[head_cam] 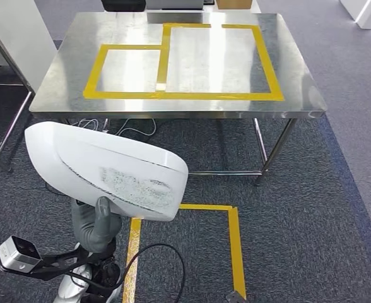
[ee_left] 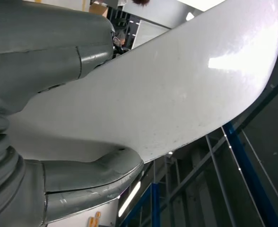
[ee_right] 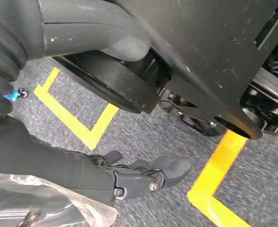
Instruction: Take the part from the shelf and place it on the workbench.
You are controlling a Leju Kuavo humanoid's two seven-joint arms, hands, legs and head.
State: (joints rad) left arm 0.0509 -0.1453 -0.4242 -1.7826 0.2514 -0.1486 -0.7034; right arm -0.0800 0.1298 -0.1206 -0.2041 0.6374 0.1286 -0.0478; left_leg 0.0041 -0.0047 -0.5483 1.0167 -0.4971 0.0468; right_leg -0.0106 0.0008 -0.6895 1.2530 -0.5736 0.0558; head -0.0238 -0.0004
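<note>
A large white curved part (head_cam: 107,167) with a scuffed grey patch hangs low at the left of the head view, in front of the workbench. My left hand (head_cam: 95,224) grips it from below. In the left wrist view the part (ee_left: 173,90) lies between my thumb (ee_left: 91,182) and the fingers (ee_left: 59,52). The steel workbench (head_cam: 55,82) stands ahead, its top marked with two yellow tape rectangles (head_cam: 164,60) and bare. My right hand (ee_right: 144,177) hangs down over the carpet with its fingers stretched out, holding nothing.
Yellow tape lines (head_cam: 236,246) mark the grey carpet between me and the workbench. Its legs and crossbar (head_cam: 274,148) and loose cables (head_cam: 135,129) are below the top. A white table (head_cam: 12,38) stands at the far left. Blue shelf framing (ee_left: 244,165) is behind the part.
</note>
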